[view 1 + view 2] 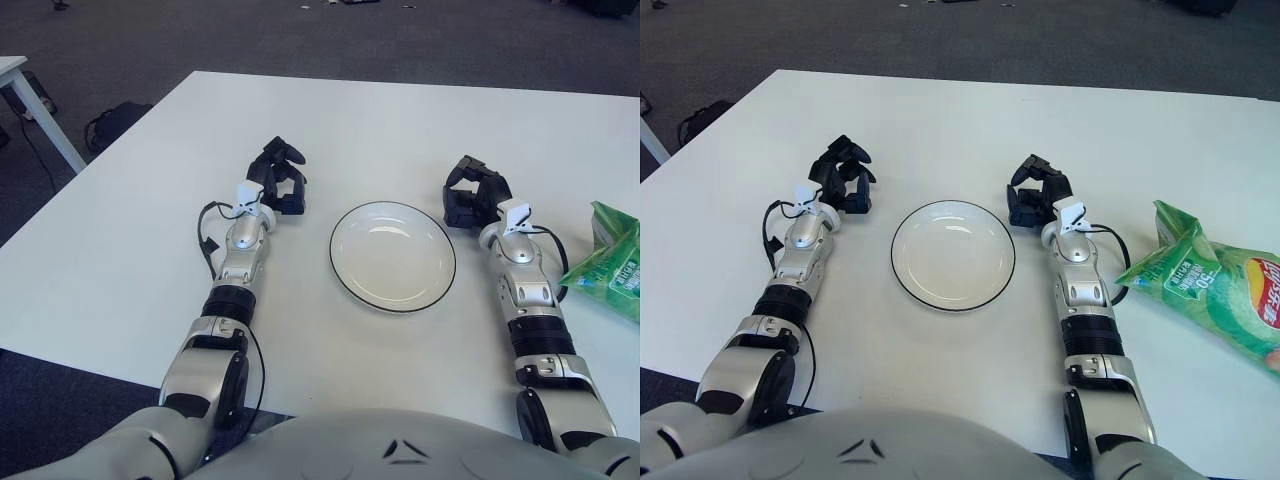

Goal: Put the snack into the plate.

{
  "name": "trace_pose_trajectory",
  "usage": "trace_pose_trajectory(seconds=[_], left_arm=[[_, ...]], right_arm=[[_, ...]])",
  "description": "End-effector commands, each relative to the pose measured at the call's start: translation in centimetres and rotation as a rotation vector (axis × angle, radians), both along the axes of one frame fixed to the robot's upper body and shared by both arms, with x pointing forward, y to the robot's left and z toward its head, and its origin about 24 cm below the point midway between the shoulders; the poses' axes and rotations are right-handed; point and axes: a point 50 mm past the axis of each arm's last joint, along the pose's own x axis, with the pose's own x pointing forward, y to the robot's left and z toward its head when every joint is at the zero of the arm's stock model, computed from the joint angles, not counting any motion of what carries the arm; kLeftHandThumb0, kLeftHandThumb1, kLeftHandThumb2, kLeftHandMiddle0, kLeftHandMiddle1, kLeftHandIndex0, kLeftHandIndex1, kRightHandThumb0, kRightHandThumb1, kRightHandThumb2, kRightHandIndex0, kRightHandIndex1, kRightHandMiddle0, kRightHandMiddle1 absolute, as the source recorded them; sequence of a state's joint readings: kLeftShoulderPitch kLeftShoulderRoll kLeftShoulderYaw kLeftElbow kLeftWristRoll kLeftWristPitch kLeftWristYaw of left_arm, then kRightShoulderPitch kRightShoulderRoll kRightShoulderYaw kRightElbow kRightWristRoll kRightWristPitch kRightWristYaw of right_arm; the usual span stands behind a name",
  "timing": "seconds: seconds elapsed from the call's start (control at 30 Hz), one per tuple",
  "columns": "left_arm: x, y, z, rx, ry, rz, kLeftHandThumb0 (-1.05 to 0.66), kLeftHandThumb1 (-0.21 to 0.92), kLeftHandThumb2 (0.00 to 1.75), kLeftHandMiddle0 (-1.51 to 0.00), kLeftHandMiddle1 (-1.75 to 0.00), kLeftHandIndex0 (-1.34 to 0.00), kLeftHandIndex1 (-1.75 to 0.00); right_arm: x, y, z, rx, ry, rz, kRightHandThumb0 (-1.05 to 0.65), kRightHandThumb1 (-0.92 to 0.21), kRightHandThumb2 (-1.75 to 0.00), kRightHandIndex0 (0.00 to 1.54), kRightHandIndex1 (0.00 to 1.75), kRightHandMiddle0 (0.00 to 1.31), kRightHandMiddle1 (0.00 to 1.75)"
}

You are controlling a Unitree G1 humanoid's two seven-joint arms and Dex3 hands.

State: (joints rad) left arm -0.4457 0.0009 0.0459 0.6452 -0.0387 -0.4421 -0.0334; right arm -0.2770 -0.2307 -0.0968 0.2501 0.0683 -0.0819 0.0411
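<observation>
A white plate (392, 255) with a dark rim sits empty on the white table, in the middle between my two hands. The snack (1220, 287) is a green chip bag lying on the table at the far right, to the right of my right forearm. My left hand (280, 178) shows to the left of the plate, fingers relaxed and holding nothing. My right hand (472, 196) shows at the plate's upper right, fingers relaxed and holding nothing. The bag is apart from both hands.
The white table (400, 120) stretches back behind the plate. Its left edge runs diagonally; past it are a dark floor, a black bag (115, 122) and a white table leg (45, 115).
</observation>
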Motion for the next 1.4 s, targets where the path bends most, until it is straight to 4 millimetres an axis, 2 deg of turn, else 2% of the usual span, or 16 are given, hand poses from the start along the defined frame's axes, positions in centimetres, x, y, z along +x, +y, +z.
trace_pose_trajectory(seconds=[0.0, 0.4, 0.53, 0.87, 1.37], left_arm=[[-2.1, -0.7, -4.4, -0.021, 0.164, 0.0, -0.01, 0.16, 1.5, -0.61, -1.75, -0.61, -1.75], [-1.7, -1.6, -4.4, -0.03, 0.178, -0.053, -0.01, 0.17, 1.49, -0.61, -1.75, -0.6, -1.75], [-1.6, -2.0, -4.4, -0.037, 0.178, -0.086, -0.01, 0.18, 1.48, -0.6, -1.75, -0.59, -1.75], [-1.2, -2.6, -4.1, -0.043, 0.177, -0.129, -0.01, 0.19, 1.47, -0.6, -1.75, -0.59, -1.75], [-0.7, -3.3, -3.9, -0.032, 0.185, -0.191, -0.01, 0.15, 1.52, -0.63, -1.75, -0.62, -1.75]], right_arm=[[0.0, -0.3, 1.8, 0.034, -0.067, -0.007, -0.5, -0.26, -1.38, 1.28, 1.75, 0.66, 1.75], [-1.0, 0.2, 5.0, 0.069, -0.182, -0.019, -0.51, -0.25, -1.4, 1.25, 1.75, 0.67, 1.75], [-1.5, 0.5, 6.7, 0.103, -0.239, -0.006, -0.51, -0.24, -1.4, 1.24, 1.75, 0.67, 1.75], [-3.1, -0.1, 9.3, 0.15, -0.33, -0.026, -0.51, -0.24, -1.41, 1.24, 1.75, 0.68, 1.75], [-6.2, -0.6, 12.1, 0.064, -0.421, -0.116, -0.53, -0.19, -1.47, 1.23, 1.75, 0.72, 1.75]])
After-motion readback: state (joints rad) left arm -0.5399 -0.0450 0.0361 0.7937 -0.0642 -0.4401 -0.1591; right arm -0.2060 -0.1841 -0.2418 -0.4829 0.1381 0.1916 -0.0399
